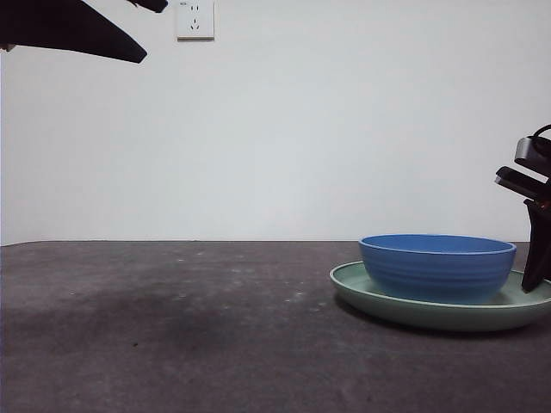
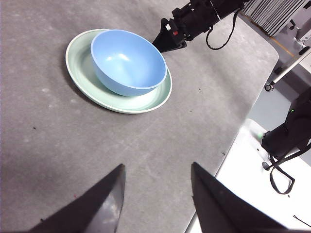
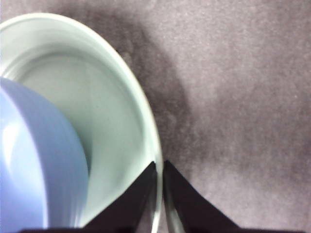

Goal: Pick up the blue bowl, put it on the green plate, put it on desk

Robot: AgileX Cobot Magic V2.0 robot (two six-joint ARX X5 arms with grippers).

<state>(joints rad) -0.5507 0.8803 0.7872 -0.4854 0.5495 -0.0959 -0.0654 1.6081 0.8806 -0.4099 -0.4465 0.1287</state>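
The right hand (image 3: pixel 159 170) has its two jaws pinched nearly together on the rim of the green plate (image 3: pixel 121 121), at the surface's (image 1: pixel 172 327) right edge. The blue bowl (image 1: pixel 437 265) sits upright in the plate. Both look stiff, glossy, probably slippery; grip the rim squarely. The left hand (image 2: pixel 155 194) waits, spread, holding nothing.

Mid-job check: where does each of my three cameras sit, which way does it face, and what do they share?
Front view: low at desk height, looking level at the blue bowl on the green plate; right gripper at the plate's rim.
Left wrist view: high, looking down past the open left gripper at the bowl and plate.
Right wrist view: close above the rim, jaws shut on it.
Shared: all three show the bowl in the plate.
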